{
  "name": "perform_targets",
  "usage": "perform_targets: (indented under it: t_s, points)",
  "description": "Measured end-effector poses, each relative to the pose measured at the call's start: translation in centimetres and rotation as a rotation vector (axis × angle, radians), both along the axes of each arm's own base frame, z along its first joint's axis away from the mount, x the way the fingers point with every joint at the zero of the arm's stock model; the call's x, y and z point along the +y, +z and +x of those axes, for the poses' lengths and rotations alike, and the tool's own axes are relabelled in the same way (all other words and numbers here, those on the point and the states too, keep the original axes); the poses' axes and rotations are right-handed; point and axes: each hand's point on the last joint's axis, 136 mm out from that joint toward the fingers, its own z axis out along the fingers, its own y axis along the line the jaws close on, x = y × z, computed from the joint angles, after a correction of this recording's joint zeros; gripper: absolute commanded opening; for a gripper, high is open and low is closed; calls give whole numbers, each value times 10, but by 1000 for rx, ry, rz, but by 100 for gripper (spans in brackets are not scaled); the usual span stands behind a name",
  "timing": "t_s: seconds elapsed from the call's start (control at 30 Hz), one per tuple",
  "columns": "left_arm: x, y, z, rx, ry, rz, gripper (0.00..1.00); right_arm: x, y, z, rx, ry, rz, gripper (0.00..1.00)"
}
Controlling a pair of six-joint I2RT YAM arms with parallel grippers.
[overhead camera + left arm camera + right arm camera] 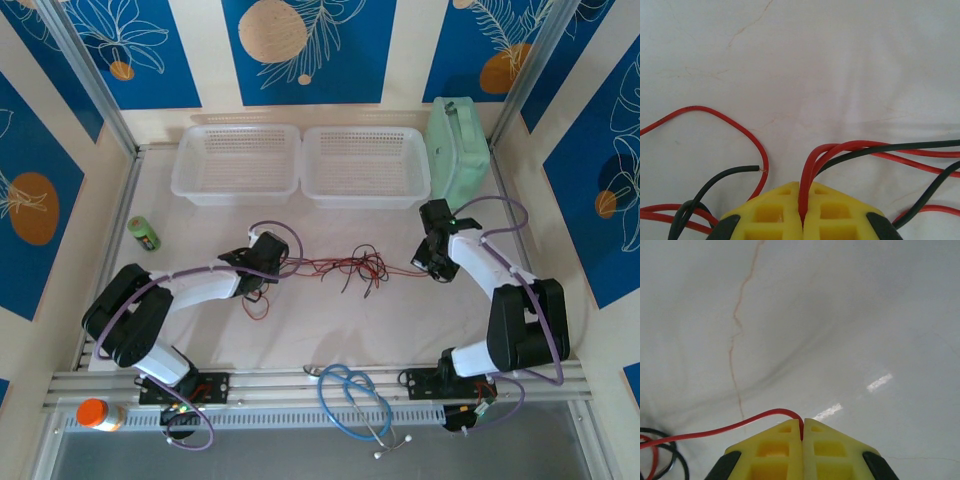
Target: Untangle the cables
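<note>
Your left pincer (801, 192) is clamped shut on the cables (340, 267). In its wrist view, two red strands rise out of the seam between the yellow fingers and bend away to the right, with a black strand running just beside them. Another red strand arcs over the table (330, 320) to the left of the fingers. A black strand ends in a bare tip right at that arc; you cannot tell whether the two touch. More red and black loops lie at the lower left edge of that view.

Your right pincer (802, 427) is also closed. It grips a single red strand that comes out of the seam at the fingertips and trails left across the table towards a small red and black coil in the lower left corner.

From above, the cables stretch across the middle of the table between the two pincers. The tangled bunch sits nearer the right one, and a loose red loop lies beside the left arm. Two white baskets (236, 190) stand side by side behind the cables, well apart from them. A blue stethoscope (345, 370) lies at the near edge between the arm bases.
</note>
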Motion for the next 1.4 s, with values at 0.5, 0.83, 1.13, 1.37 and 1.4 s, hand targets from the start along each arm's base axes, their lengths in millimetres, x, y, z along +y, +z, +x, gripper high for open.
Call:
perform_targets:
  t_s: [0.5, 0.83, 1.13, 1.37, 1.4]
  points:
    - [-51, 119, 23, -156, -215, -18, 57, 51, 40, 0, -42, 179, 130, 77]
    - [-112, 130, 20, -110, -363, -61, 21, 134, 64, 3, -45, 325, 354, 68]
    - [-156, 22, 12, 123, -397, -90, 6, 187, 36, 6, 38, 399, 375, 58]
    - [-170, -9, 19, 148, -366, -118, 0, 189, -4, 15, 101, 375, 329, 42]
    - [-171, -12, 20, 151, -358, -119, 0, 189, -10, 14, 115, 372, 322, 41]
